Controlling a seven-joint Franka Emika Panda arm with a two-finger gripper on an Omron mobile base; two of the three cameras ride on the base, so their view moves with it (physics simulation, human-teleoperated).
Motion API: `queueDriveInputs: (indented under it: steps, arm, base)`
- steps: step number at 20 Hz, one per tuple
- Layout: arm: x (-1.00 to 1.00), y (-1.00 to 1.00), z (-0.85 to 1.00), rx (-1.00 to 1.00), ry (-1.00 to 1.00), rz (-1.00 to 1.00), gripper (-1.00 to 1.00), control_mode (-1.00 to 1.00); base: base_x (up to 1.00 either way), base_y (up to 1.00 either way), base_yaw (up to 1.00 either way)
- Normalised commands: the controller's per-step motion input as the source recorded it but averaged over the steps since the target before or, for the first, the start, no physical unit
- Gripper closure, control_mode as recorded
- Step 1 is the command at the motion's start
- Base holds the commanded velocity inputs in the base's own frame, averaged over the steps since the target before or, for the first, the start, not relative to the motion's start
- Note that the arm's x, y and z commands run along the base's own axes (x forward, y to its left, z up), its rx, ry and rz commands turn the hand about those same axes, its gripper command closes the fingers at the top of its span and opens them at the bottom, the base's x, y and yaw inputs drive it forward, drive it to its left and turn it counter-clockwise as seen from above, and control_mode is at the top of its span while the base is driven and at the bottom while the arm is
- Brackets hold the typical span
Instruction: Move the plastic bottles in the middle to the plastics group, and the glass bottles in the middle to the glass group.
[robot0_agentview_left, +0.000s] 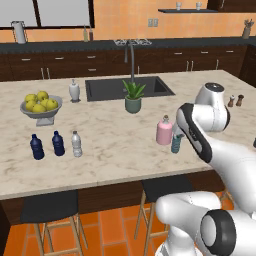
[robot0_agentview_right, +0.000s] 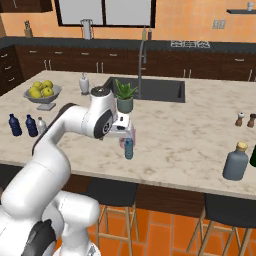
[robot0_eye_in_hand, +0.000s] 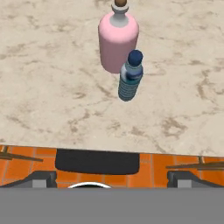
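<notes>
The jaws (robot0_eye_in_hand: 107, 177) are standing wide open, gripping nothing, hanging above the desk's (robot0_eye_in_hand: 52, 87) front edge. Just ahead of them a teal bottle (robot0_eye_in_hand: 130, 78) is standing upright on the desk, with a pink bottle (robot0_eye_in_hand: 117, 40) directly behind it, looking as if it is touching or nearly touching.
</notes>
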Motion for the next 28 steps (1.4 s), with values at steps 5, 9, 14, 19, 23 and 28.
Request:
queueDriveInputs:
  steps: [5, 9, 14, 19, 23, 28]
  arm:
    - [0.25, -0.2, -0.15, -0.01, 0.0, 0.0, -1.0, -1.0]
    - [0.48, 0.0, -0.02, -0.03, 0.0, 0.0, -1.0, -1.0]
    - [0.64, 0.0, -0.01, -0.03, 0.0, 0.0, -1.0, -1.0]
    - [0.3, -0.14, -0.2, 0.0, 0.0, 0.05, -1.0, -1.0]
    - [0.19, -0.14, -0.31, 0.0, 0.0, 0.06, -1.0, -1.0]
    - [0.19, -0.01, -0.16, 0.0, -0.01, 0.06, -1.0, -1.0]
  base:
    - [0.0, 0.0, 0.0]
    - [0.0, 0.0, 0.0]
    - [0.0, 0.0, 0.0]
    - [0.0, 0.0, 0.0]
    - [0.0, 0.0, 0.0]
    - [0.0, 0.0, 0.0]
